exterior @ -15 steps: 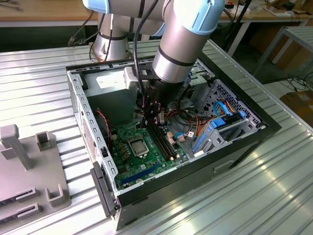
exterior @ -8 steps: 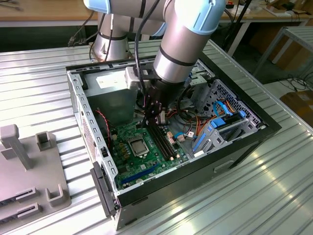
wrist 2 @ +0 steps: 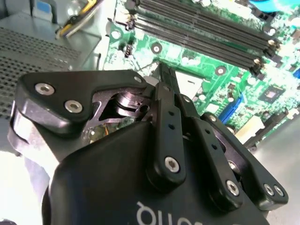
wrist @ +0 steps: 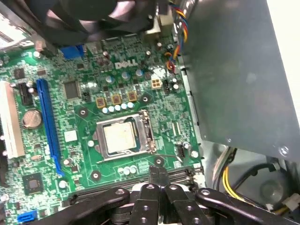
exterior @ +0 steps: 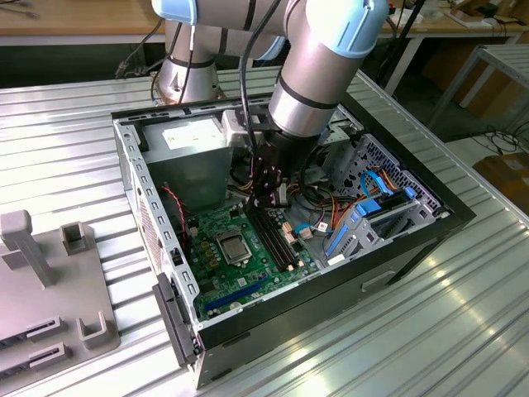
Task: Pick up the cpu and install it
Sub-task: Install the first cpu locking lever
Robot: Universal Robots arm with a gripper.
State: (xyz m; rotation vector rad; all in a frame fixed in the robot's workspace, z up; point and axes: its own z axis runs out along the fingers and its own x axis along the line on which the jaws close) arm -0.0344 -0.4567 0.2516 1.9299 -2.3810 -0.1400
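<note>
The gripper (wrist: 158,174) has its jaws closed together with nothing between them; in both wrist views the two fingertips (wrist 2: 167,77) meet in a thin black blade. They hang just above the black memory slots (wrist: 176,177), near the retention lever side of the socket frame (wrist: 124,137).

Just beyond the jaws, the cpu (wrist: 121,137) lies flat inside that frame on the green motherboard (wrist: 84,154), its pale metal face up and square to the opening. So the chip appears already seated, and the step in hand looks like the tail of the install. I judge that what is left is securing the frame over the chip, which would call for a careful, light press beside the socket without scraping the board.

Farther out from the jaws stand the blue expansion slot (wrist: 49,124), the grey power supply (exterior: 194,149) and the open computer case (exterior: 132,178). The case rests on a ribbed metal table (exterior: 66,149), with a grey fixture (exterior: 50,273) well apart from the jaws.
</note>
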